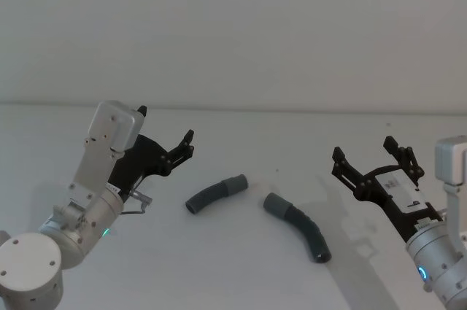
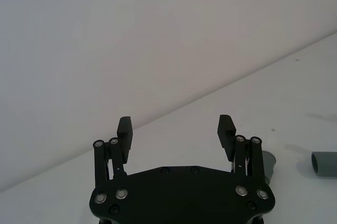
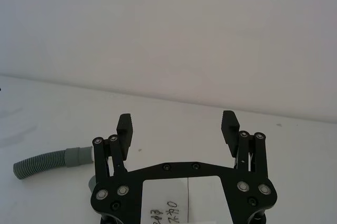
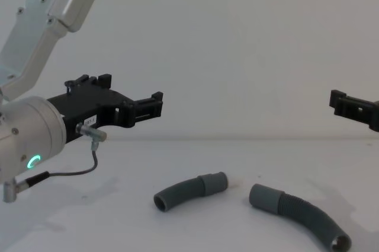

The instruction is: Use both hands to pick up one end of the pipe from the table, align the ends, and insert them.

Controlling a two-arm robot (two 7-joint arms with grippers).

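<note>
A plain pale wall (image 1: 233,25) rises straight behind the table (image 1: 233,281); they meet in a faint level seam (image 1: 292,111); the light is soft and even; dim shadows lie on its top.

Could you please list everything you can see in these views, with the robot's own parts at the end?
short hose piece: one, dark grey and ribbed, lying on the table left of centre, its smooth cuff towards the other piece.
long hose piece: one, dark grey and ribbed, lying right of centre, apart from the short one.
table: one, pale grey-white, under both pieces.
wall: one, plain pale, behind the table.
left gripper: one, black, open, raised above the table to the left of the short piece.
right gripper: one, black, open, raised to the right of the long piece.
</note>
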